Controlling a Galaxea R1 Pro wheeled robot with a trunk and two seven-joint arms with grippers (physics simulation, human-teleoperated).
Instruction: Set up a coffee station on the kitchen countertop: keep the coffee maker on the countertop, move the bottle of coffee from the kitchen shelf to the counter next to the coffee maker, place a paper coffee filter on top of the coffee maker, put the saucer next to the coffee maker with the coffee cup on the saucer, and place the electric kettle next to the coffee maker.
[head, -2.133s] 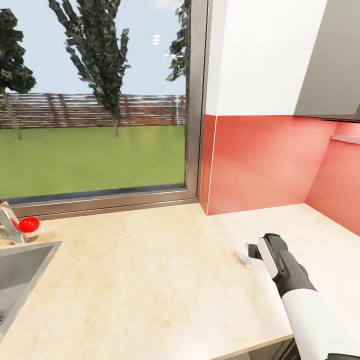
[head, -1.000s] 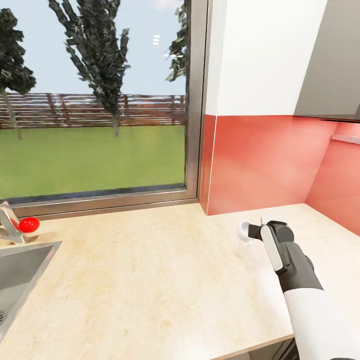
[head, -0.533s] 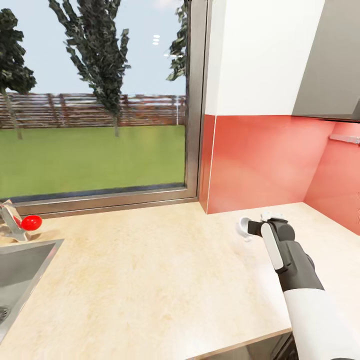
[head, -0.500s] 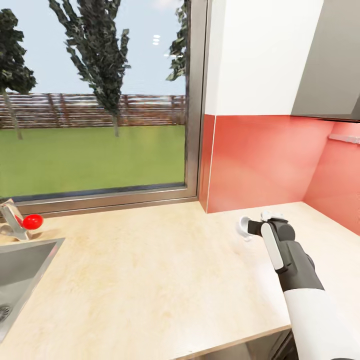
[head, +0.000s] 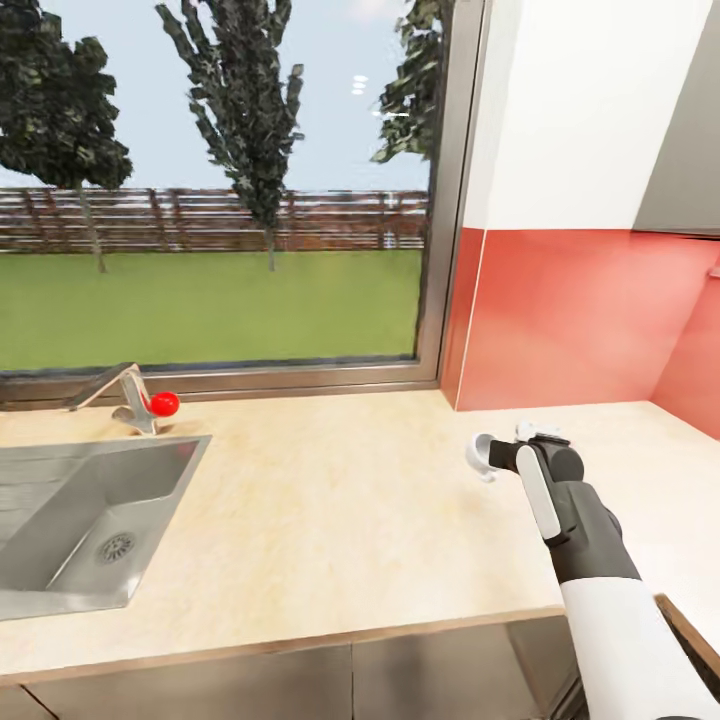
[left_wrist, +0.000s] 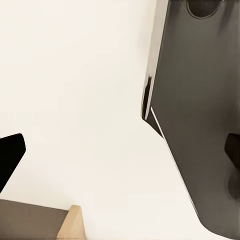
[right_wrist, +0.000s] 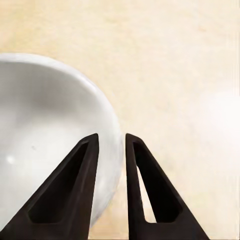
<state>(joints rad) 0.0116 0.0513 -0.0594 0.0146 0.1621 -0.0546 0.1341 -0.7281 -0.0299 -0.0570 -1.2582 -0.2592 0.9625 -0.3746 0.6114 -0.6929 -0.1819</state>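
**Mia:** Cup or saucer, which one is that white thing (head: 481, 455) in the right tool (head: 497, 458)?

**Ben:** I can't be sure. From the head view it is small, white and round, and it sits at the tip of the arm, over the bench (head: 330, 510). In the right wrist view it looks like a smooth, shiny bowl shape (right_wrist: 47, 135) with a thin rim.

**Mia:** How is the tool holding it?

**Ben:** The two dark fingers (right_wrist: 67, 192) are nearly together, with just the thin white rim between them. One finger is inside the round part and one is outside. I think it grips the rim because the rim is thin enough to pinch.

**Mia:** Why is it held out over the bench?

**Ben:** My guess is the robot is carrying it to where the coffee maker will stand. I can't see the coffee maker from here.

**Mia:** What is the bench like?

**Ben:** Pale and creamy, flat, with faint marks like stone. A grey metal sink (head: 60, 520) is set into it, with a tap that has a red knob (head: 164, 404). The wall behind is smooth and red.

**Mia:** And the left tool?

**Ben:** Its two dark finger tips (left_wrist: 9, 157) show at far sides of the left wrist view, so it is wide open and holds nothing.
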